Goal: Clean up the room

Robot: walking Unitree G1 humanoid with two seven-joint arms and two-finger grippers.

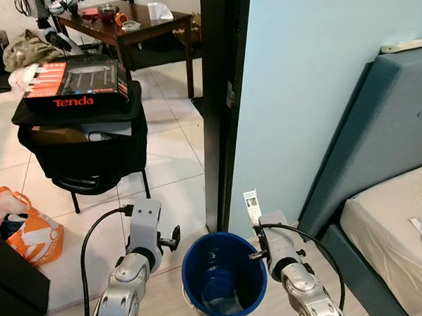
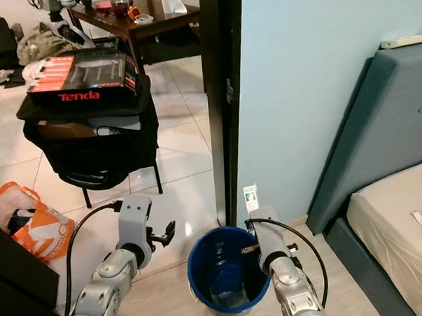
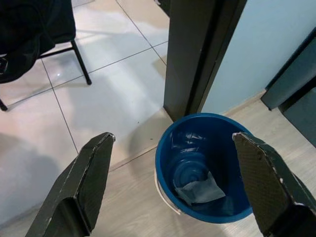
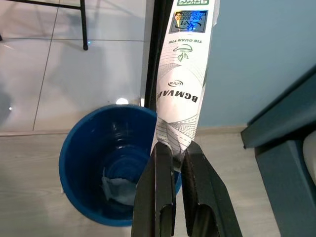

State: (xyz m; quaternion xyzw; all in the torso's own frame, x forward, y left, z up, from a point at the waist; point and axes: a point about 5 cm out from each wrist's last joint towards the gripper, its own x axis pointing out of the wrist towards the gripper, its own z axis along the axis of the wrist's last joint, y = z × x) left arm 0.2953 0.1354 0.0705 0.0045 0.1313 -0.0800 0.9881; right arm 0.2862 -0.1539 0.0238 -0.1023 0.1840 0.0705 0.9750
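Presently, right gripper (image 4: 177, 148): jaws clenched on the lower end of a white printed paper sachet (image 4: 182, 84), which stands out lengthwise beyond the fingertips, long axis in line with the fingers. In the head views the sachet (image 1: 252, 205) points upward and sits just beside the far right rim of the blue bin (image 1: 223, 280), close to the pale blue wall.

Left gripper (image 3: 173, 182): jaws released, spread wide, holding nothing; it hangs to the left of the bin, with the bin seen between its two fingers (image 3: 84, 182).

Blue bin: on the wooden floor at the foot of a dark door frame (image 1: 219, 108). Contents: a crumpled grey-white scrap (image 3: 200, 190) at the bottom.

Governing relation: the bin mouth lies below and slightly to the left of the held sachet, and the right arm is the nearer one. Judged next need: bring the sachet over the opening and let go; its length could catch the rim if it drops flat.

Surroundings: black chair (image 1: 84, 146) carrying a Tenda box (image 1: 75, 83), orange bag (image 1: 28, 229) on the tiled floor, wooden worktop (image 1: 149, 24) behind, bed (image 1: 396, 227) at the right.

Not legible: most of the sachet's small print; the sachet's top edge is cut off in the right wrist view.
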